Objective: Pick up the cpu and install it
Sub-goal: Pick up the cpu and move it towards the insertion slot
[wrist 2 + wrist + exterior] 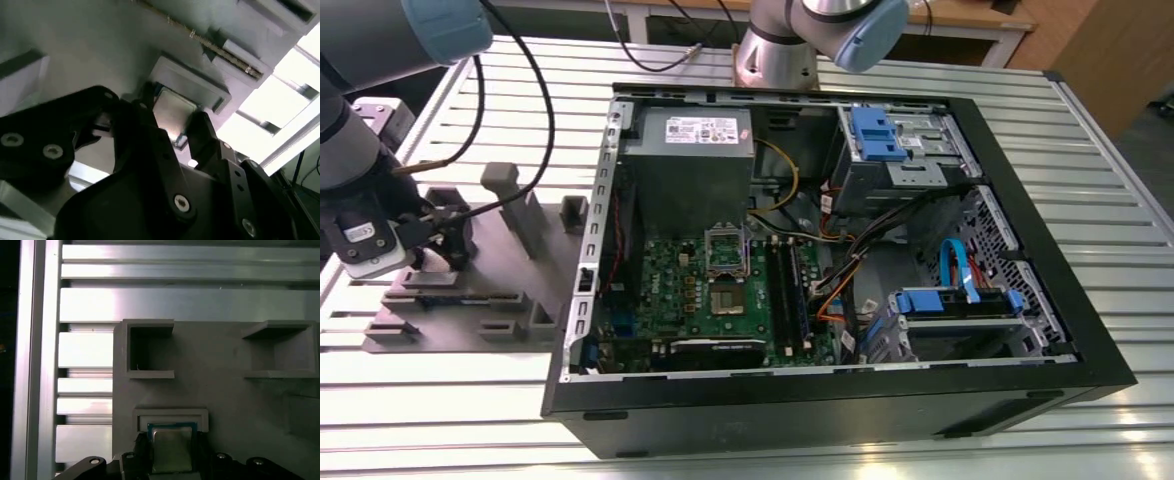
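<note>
The cpu [171, 446], a small square chip with a pale metal top, sits at a shallow pocket of the grey plastic tray [225, 400]. My gripper [171, 457] has a black finger against each of two opposite edges of the chip, shut on it. In the second wrist view the cpu [170, 111] shows between the same fingers [145, 125]. In the exterior view my gripper [438, 255] is low over the tray [467, 300] at that view's left, beside the open computer case. The green motherboard [680, 290] lies inside the case with its socket [724, 297] uncovered.
The black computer case [854, 400] lies open on the slatted aluminium table [1121, 260], with cables, a power supply [687, 150] and blue drive bays [961, 300] inside. Raised grey blocks [520, 205] stand on the tray near my arm. A second arm's base [781, 55] stands behind the case.
</note>
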